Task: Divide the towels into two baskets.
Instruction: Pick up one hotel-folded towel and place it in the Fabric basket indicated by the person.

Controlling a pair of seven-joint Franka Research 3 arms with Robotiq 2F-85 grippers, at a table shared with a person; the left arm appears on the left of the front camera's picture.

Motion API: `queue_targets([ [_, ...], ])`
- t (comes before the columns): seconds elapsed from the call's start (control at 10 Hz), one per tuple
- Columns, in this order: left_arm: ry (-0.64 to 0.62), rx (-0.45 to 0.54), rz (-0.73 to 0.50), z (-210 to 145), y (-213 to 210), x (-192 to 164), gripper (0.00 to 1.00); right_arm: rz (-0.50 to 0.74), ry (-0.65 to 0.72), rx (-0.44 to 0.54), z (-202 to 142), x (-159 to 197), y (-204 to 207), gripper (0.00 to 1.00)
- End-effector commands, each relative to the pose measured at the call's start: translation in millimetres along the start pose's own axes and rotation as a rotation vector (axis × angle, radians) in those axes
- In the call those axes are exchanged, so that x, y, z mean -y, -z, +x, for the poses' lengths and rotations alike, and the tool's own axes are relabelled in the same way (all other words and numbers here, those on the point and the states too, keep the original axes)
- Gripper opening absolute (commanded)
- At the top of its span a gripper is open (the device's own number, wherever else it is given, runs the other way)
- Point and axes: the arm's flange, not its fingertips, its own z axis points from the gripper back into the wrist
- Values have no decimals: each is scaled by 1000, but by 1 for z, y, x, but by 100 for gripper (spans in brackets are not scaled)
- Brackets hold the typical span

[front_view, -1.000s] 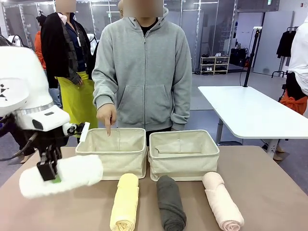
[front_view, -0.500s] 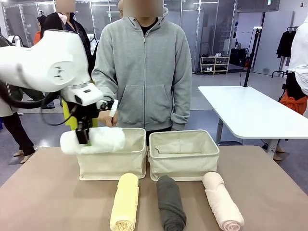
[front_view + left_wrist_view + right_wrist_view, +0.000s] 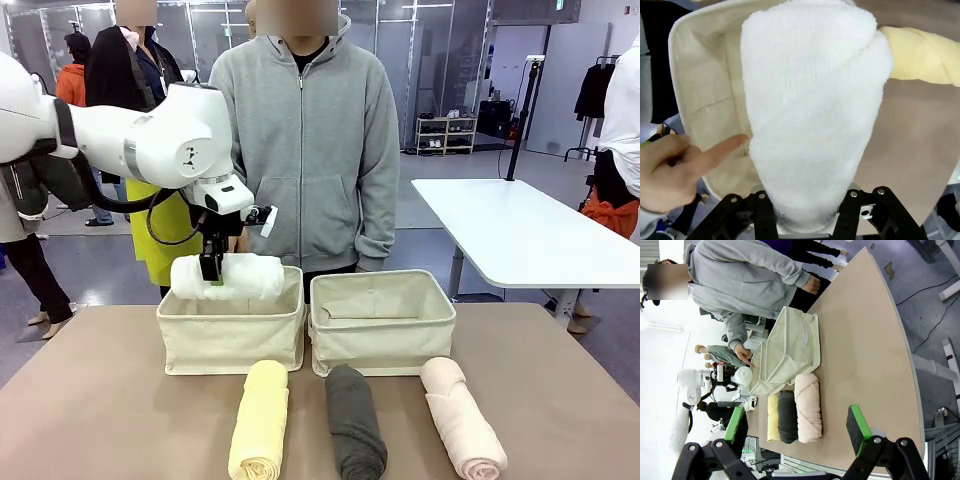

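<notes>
Left gripper (image 3: 211, 281) is clamping the white towel (image 3: 245, 277) off-centre, hanging it over the left basket (image 3: 232, 342). Risk I'm seeing: the free end snagging the rim, or dropping onto the person's hand (image 3: 670, 172) pointing inside. Right gripper (image 3: 797, 426) is idling wide open.

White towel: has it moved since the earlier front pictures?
Yes. Clamped in the left gripper, the white towel travelled rightward and away, now above the left basket.

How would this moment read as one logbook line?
left end effector: shut on white towel over left basket | right end effector: open | yellow towel, grey towel, pink towel: on table | person's hand: pointing into left basket
</notes>
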Motion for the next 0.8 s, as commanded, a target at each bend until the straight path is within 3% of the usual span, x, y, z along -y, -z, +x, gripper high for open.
queue_targets([
  [0.0, 53, 20, -1, -2, 5, -29, 37, 13, -1, 9, -2, -2, -1, 100],
  [0.2, 84, -21, 5, -2, 27, -42, 37, 13, -1, 9, -2, -2, -1, 100],
  [0.5, 50, 7, -1, 1, 41, -54, 37, 13, -1, 9, -2, -2, -1, 100],
  [0.6, 43, -5, -8, 3, 43, -54, 66, 13, -1, 9, -2, -2, -1, 100],
  [0.7, 43, -4, -10, 3, 43, -54, 83, 13, -1, 9, -2, -2, -1, 100],
])
